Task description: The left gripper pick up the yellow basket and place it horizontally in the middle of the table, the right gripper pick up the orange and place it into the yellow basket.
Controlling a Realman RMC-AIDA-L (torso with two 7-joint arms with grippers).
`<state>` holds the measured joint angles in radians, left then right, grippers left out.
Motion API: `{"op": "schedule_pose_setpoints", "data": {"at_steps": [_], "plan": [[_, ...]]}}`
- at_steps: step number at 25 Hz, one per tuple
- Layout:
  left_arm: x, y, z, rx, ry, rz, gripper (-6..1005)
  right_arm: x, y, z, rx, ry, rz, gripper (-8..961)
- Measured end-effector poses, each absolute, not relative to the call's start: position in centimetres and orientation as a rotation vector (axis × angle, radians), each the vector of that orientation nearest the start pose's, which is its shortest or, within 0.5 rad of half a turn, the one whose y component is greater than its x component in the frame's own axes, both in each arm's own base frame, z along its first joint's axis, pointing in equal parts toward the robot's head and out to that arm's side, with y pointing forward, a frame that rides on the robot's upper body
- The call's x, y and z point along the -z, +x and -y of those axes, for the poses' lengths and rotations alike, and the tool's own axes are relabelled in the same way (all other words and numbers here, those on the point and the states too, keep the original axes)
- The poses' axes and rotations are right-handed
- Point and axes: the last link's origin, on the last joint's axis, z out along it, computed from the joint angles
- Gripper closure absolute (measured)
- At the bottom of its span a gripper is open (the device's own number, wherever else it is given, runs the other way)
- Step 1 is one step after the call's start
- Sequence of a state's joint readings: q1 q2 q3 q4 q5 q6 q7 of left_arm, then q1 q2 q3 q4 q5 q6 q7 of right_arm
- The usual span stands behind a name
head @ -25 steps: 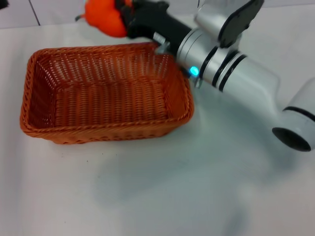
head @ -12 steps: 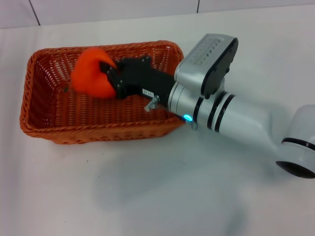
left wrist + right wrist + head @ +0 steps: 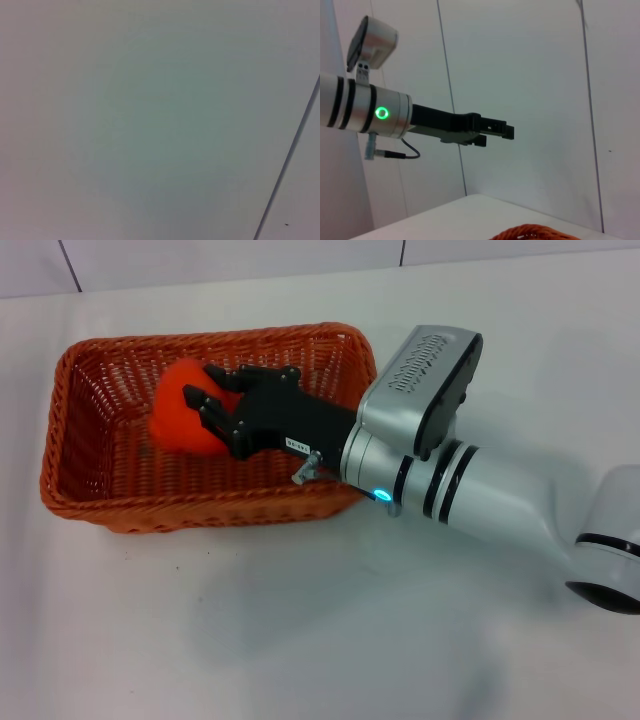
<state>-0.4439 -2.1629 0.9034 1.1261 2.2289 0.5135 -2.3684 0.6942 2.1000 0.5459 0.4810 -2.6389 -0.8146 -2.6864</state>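
The basket (image 3: 90, 470), orange-brown wicker, lies lengthwise across the white table (image 3: 300, 640) at centre left in the head view. My right gripper (image 3: 212, 400) reaches into it from the right, low over its floor, with its black fingers opening around the orange (image 3: 175, 420). The orange sits inside the basket, left of centre. A bit of the basket rim (image 3: 535, 232) shows in the right wrist view. My left gripper (image 3: 495, 132) is out of the head view; it shows only in the right wrist view, held up in the air away from the basket.
The right arm's silver wrist (image 3: 450, 490) with its blue light crosses the basket's right rim. A pale wall (image 3: 530, 75) with dark seams stands behind the table. The left wrist view shows only a plain pale surface (image 3: 150, 120).
My right gripper has carried the orange from above the basket's far rim down into the basket, and lowered it toward the floor, turning at the wrist.
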Motion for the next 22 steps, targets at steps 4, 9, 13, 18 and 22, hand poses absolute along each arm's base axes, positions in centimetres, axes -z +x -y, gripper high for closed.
{"op": "schedule_pose_setpoints", "data": {"at_steps": [4,9,13,18,22], "plan": [[-10.5,-28.6,-42.1,0.524,-1.551,1.064,110,14.8,15.7,-33.6,0.653,-0.475,2.316,685],[-10.5,-28.5,-42.1,0.529,-1.549,1.064,108,14.7,16.0,-33.7,0.662,-0.474,2.322,553],[-10.6,-28.6,-42.0,0.531,-1.541,1.061,108,14.4,15.9,-33.9,0.693,-0.417,2.317,351],[-10.3,-28.8,-42.0,0.523,-1.516,1.047,107,12.0,16.3,-35.4,0.841,-0.361,2.204,181],[-10.2,-29.0,-41.9,0.508,-1.494,1.023,107,8.8,18.1,-37.7,1.005,-0.406,2.086,72]]}}
